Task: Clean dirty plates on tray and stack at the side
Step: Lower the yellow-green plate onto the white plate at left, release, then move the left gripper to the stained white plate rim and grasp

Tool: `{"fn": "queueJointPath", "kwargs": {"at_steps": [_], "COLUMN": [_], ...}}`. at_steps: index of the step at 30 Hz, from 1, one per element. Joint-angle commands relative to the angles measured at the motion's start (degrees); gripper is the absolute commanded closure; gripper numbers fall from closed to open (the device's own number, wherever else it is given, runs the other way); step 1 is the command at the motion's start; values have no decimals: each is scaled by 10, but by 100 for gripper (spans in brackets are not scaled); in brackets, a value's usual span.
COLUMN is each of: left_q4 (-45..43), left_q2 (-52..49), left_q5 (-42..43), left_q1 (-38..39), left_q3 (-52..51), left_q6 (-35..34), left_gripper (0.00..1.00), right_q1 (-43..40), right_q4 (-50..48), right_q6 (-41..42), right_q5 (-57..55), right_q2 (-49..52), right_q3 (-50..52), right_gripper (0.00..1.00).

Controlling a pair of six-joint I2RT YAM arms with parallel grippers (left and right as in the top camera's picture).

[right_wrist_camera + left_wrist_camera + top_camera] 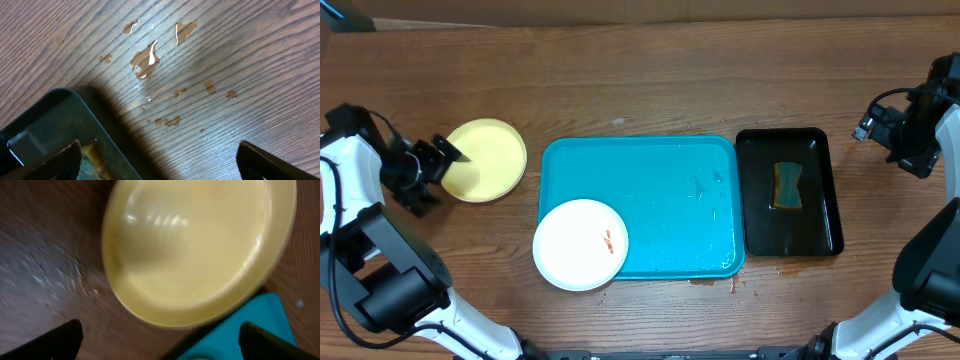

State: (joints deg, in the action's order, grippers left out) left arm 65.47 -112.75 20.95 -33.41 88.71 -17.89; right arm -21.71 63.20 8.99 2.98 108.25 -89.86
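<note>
White plate (580, 244), smeared, lies on tray (670, 160) at its near-left corner, rightward of left gripper (442, 178), which stands wide and empty beside yellow plate (490, 158). Right gripper (157, 160), also wide, is farther.

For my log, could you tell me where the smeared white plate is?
In the overhead view, the white plate overhangs the near-left corner of the turquoise tray.

A glossy pale yellow-green plate (488, 160) lies flat on the wood just ahead of the left claw (438, 172). Beyond it sits the turquoise tray (660, 170), wet with droplets. A white plate (580, 244) with a small orange smear overhangs the tray's near-left corner, well apart from that claw.
</note>
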Motion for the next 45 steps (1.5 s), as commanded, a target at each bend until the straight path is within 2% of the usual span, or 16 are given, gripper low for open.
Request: {"fn": "queueJointPath", "kwargs": {"at_steps": [1,7,12,19,24,29,32,36,39,41,45], "left_q4": [57,156,192,196,181,189,200,216,216,196,134], "left_q2": [-1,0,6,84,183,272,302,312,312,312,311], "left_q5": [76,71,22,-13,-55,-179,-235,-235,-226,-224,-194], "left_q1": [24,96,157,244,301,350,373,387,388,388,388], "left_q3": [-4,-5,-5,-67,-148,-195,-197,-201,-222,-250,-301], "left_q6": [43,117,119,110,54,-53,-118,-142,-156,-158,-171], "left_gripper": [1,14,20,21,20,19,15,13,18,22,25], "right_q1": [-1,-1,-1,-1,-1,-1,-1,-1,-1,-1,-1], "right_q4": [-1,-1,-1,-1,-1,-1,-1,-1,-1,-1,-1], "right_q6": [4,4,4,4,4,4,4,4,4,4,4], "right_q5": [0,0,1,0,0,0,0,1,0,1,0], "right_q2": [-9,-9,-9,-9,-9,-9,-9,-9,-9,-9,-9], "right_q3": [-3,-3,-3,-3,-3,-3,-3,-3,-3,-3,-3], "right_gripper": [0,0,0,0,0,0,0,0,0,0,0]}}
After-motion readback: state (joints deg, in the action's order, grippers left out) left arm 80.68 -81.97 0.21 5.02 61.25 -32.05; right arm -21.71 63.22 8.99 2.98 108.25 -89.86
